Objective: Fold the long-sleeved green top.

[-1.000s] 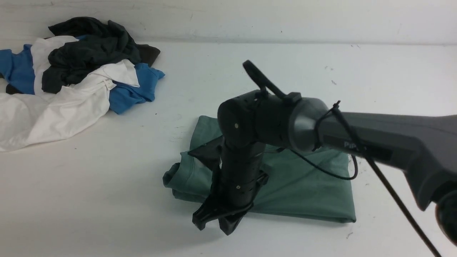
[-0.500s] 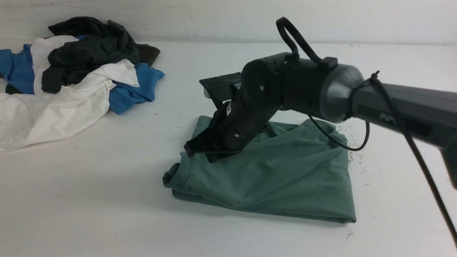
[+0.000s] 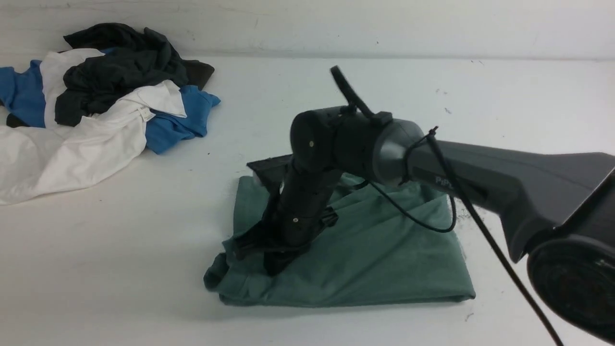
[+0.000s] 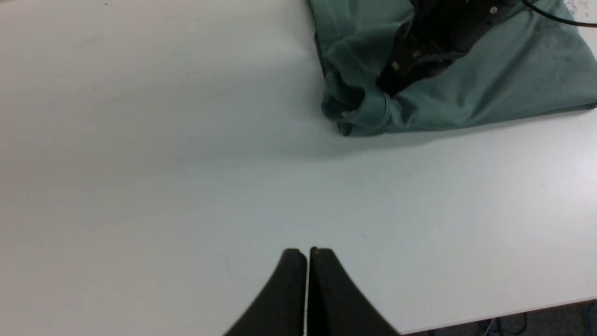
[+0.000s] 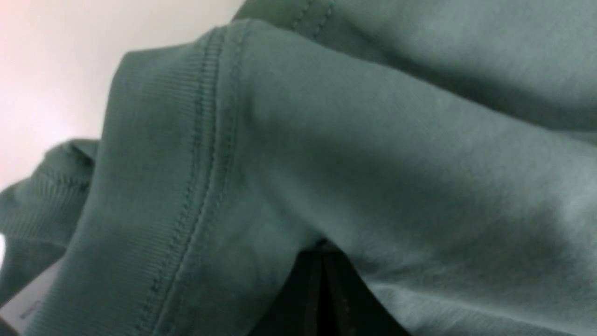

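Observation:
The green long-sleeved top (image 3: pixel 384 259) lies folded into a rough rectangle on the white table, front centre. Its logo is hidden. A ribbed cuff (image 3: pixel 214 278) bunches at its near left corner. My right gripper (image 3: pixel 262 254) is shut and points down onto the left part of the top. In the right wrist view its tips (image 5: pixel 322 245) press into the green cloth (image 5: pixel 373 140) beside a ribbed band (image 5: pixel 154 186). My left gripper (image 4: pixel 308 252) is shut and empty over bare table, well short of the top (image 4: pixel 489 88).
A pile of blue, white and black garments (image 3: pixel 96 105) lies at the back left. A wall runs along the table's far side. The table's near edge (image 4: pixel 513 312) shows in the left wrist view. The right arm's cable (image 3: pixel 480 226) hangs over the top.
My right gripper rose from the top's front edge, swung back over it, then came down on its left part. The top's left end has shifted left and forward.

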### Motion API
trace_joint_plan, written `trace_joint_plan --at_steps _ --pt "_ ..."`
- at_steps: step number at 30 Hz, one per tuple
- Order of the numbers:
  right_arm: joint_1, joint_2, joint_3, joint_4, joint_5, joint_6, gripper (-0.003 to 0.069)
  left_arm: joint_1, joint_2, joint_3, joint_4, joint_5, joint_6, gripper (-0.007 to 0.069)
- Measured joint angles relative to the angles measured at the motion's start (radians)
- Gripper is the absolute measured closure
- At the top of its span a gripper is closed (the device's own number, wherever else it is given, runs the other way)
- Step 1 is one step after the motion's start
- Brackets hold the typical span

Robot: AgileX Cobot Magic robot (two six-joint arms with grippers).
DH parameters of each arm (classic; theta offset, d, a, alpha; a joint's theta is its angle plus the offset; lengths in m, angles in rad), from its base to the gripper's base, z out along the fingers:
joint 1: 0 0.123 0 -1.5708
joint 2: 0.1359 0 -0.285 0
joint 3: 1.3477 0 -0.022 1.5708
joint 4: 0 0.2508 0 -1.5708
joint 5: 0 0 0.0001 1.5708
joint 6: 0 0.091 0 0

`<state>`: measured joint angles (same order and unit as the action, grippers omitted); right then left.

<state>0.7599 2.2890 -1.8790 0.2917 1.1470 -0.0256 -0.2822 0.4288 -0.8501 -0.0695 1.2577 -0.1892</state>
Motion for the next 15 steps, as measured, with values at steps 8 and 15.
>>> trace_joint_plan --at_steps 8,15 --pt "0.020 -0.079 -0.009 -0.132 0.069 0.018 0.0673 0.000 0.000 0.000 0.015 -0.005 0.000 0.0629" --pt "-0.063 -0.476 0.174 -0.334 0.073 0.085 0.0673 0.000 0.000 0.000 0.018 -0.013 0.000 0.0629"
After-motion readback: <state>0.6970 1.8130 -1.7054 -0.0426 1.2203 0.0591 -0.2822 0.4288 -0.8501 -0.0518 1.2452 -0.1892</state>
